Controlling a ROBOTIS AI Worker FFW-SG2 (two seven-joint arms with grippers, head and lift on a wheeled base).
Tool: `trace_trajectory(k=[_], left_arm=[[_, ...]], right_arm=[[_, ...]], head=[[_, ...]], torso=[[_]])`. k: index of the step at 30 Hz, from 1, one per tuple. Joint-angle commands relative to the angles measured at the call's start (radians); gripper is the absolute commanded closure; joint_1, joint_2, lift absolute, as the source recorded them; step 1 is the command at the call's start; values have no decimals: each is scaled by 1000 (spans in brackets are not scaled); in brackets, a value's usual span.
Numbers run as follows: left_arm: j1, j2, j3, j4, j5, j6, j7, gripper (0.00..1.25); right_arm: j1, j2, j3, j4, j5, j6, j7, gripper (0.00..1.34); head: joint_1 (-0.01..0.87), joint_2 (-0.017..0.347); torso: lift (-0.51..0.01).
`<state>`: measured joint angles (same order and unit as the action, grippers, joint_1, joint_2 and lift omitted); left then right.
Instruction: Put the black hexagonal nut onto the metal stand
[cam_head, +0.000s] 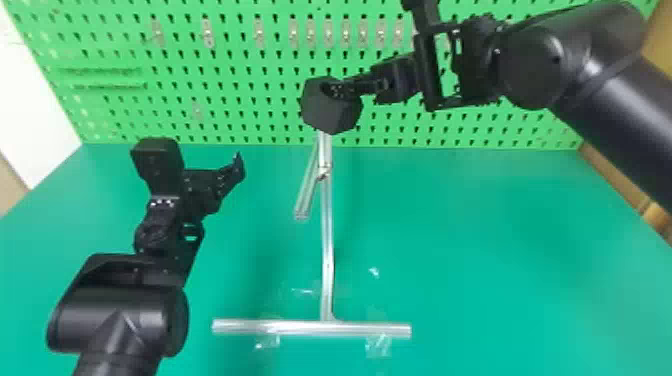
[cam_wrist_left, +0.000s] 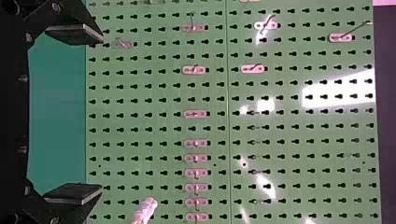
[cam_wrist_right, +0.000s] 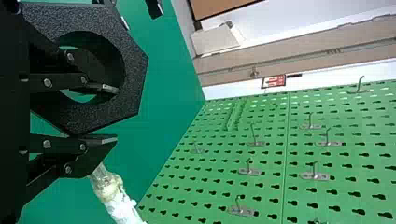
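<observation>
A green pegboard (cam_head: 245, 54) rises behind the far edge of a teal-green tabletop (cam_head: 475, 225), dotted with small metal hooks (cam_head: 207, 34), several of them in a row. White glare (cam_wrist_left: 338, 93) lies across the board in the left wrist view. The right wrist view takes in a pale wall (cam_wrist_right: 299, 28) with a long brownish-grey band (cam_wrist_right: 299, 53) and a small red-and-white sign (cam_wrist_right: 273, 81).
</observation>
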<state>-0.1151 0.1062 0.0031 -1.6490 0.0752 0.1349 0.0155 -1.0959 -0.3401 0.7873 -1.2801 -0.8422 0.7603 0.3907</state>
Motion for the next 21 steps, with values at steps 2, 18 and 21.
trace_trajectory(k=[2,18,21], left_arm=[[0,0,0,-2,0,0,0,156],[2,1,2,-2,0,0,0,156],[2,0,3,-2,0,0,0,156]], right_arm=[[2,0,-2,1,0,-1,-1,1125],[8,-4,0,7,-20,-10,1,713],[8,-4,0,8,-21,-12,1,613]], head=[[693,81],[693,81],[693,81]], torso=[[-1],[-1],[-1]])
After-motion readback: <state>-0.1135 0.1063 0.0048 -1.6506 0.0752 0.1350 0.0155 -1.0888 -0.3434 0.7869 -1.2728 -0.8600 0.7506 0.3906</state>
